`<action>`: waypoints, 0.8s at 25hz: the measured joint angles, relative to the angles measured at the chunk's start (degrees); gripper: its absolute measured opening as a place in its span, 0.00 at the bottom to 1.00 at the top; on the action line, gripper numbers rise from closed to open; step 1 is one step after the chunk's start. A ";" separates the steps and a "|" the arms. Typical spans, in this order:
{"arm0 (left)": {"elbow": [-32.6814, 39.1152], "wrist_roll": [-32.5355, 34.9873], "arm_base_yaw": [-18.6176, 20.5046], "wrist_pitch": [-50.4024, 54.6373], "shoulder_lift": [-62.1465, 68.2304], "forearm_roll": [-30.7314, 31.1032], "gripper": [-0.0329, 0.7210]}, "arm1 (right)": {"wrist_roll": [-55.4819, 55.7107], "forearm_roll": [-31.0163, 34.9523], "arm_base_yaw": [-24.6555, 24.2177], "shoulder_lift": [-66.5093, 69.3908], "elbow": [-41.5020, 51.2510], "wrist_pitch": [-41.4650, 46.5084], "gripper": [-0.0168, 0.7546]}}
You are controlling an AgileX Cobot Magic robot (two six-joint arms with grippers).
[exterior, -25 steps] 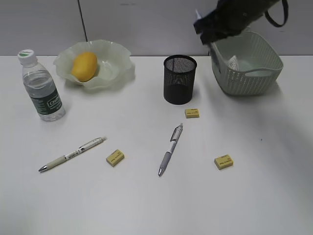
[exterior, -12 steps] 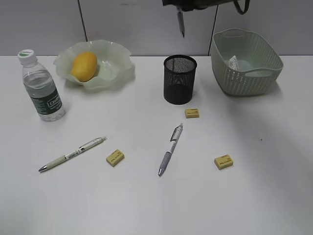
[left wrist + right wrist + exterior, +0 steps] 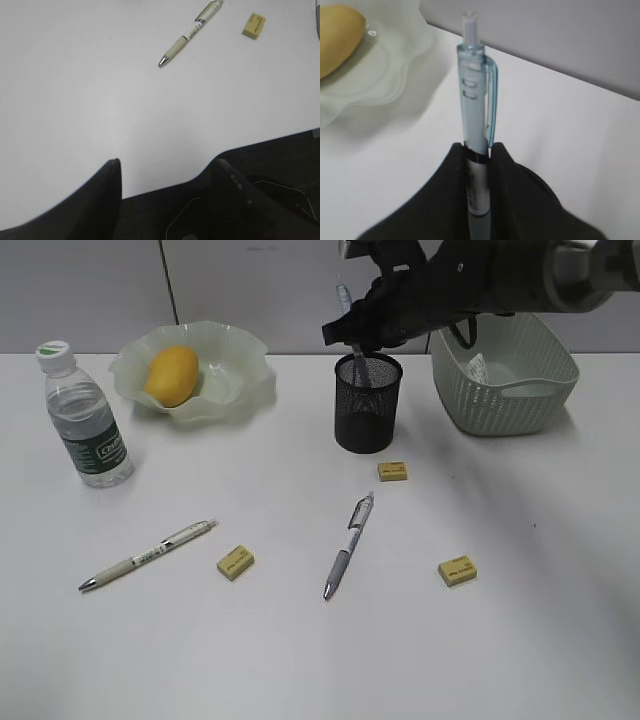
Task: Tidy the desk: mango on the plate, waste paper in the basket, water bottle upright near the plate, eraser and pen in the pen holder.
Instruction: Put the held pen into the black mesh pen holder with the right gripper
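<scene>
My right gripper [image 3: 352, 336] is shut on a pale blue pen [image 3: 476, 100] and holds it upright, its lower end inside the black mesh pen holder [image 3: 367, 403]. The mango [image 3: 172, 375] lies in the wavy pale green plate [image 3: 250, 380]; both show in the right wrist view, mango [image 3: 335, 37] and plate [image 3: 390, 65]. The water bottle [image 3: 85, 415] stands upright left of the plate. The waste paper [image 3: 478, 368] lies in the basket [image 3: 505, 405]. Two pens [image 3: 148, 554] [image 3: 348, 545] and three yellow erasers [image 3: 235, 562] [image 3: 393, 471] [image 3: 457, 570] lie on the desk [image 3: 300, 660]. My left gripper [image 3: 167, 167] is open and empty over the desk's edge.
The left wrist view shows one pen [image 3: 190, 34] and one eraser [image 3: 254, 25] far ahead on the white desk [image 3: 100, 100]. A grey wall runs behind the desk.
My right arm has swung left from the basket to the pen holder and lowered the blue pen until its lower end is inside the cup.
</scene>
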 joint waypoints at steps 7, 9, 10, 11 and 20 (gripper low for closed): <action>0.00 0.00 0.00 0.00 0.00 0.05 0.61 | 0.00 0.13 0.00 0.67 0.00 1.42 0.27; 0.00 0.00 0.00 0.00 0.00 0.05 0.61 | 0.00 0.13 0.00 0.67 0.00 1.60 0.40; 0.00 0.00 0.00 0.00 0.00 0.05 0.61 | 0.00 0.13 0.00 0.67 0.00 1.64 0.47; 0.00 0.00 0.00 0.00 0.00 0.05 0.61 | 0.00 0.13 0.00 0.67 0.00 1.90 0.52; 0.00 0.00 0.00 0.00 0.00 0.10 0.61 | 0.00 -2.40 0.00 -3.11 -2.17 14.35 0.63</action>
